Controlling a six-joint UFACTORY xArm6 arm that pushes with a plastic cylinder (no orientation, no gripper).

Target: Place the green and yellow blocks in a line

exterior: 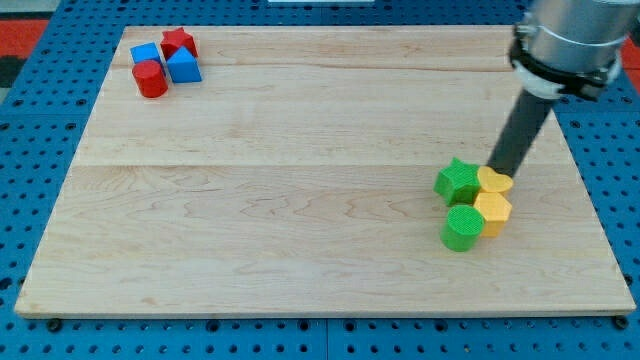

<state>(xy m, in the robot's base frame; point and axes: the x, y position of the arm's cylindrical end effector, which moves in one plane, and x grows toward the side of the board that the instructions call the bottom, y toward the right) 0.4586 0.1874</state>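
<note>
A green star block (458,181) lies at the view's right on the wooden board (300,200). Touching its right side is a yellow block (496,181), just in front of the rod. Below that sits a yellow hexagon block (492,212). A green cylinder (462,228) stands at the hexagon's left, just below the star. The four form a tight cluster. My tip (494,170) is at the top edge of the upper yellow block, just right of the green star. The rod slants up to the view's right.
At the view's top left sit a red star block (178,43), a blue block (145,54), a blue triangular block (183,67) and a red cylinder (151,79). A blue pegboard (40,150) surrounds the board.
</note>
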